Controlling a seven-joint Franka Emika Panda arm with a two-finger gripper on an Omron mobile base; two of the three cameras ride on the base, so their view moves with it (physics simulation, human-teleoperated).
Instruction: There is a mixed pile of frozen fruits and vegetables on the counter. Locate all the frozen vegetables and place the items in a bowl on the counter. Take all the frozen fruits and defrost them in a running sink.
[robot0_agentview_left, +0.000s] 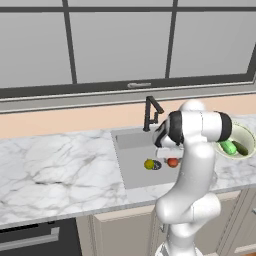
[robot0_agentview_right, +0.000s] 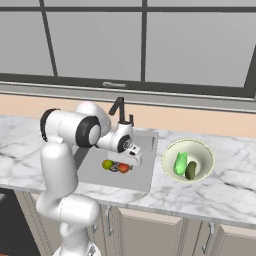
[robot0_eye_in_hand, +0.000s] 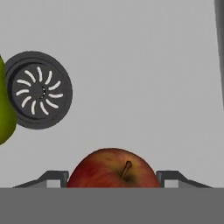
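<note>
Over the sink (robot0_agentview_left: 131, 172), the arm reaches down into the basin, its gripper (robot0_eye_in_hand: 113, 180) spread wide with the red apple (robot0_eye_in_hand: 113, 168) sitting squarely between the two fingertips, stem toward the camera. Whether the fingers touch the fruit cannot be told. The yellow-green fruit (robot0_agentview_left: 149, 163) lies just beyond the drain (robot0_eye_in_hand: 37, 90), the apple (robot0_agentview_left: 173, 162) on the drain's other side. Both green vegetables (robot0_agentview_right: 181, 163) already rest in the bowl (robot0_agentview_right: 202, 148) on the counter (robot0_agentview_left: 55, 170). The faucet (robot0_agentview_left: 151, 112) stands behind the gripper, up and toward the wall; no water can be seen running.
</note>
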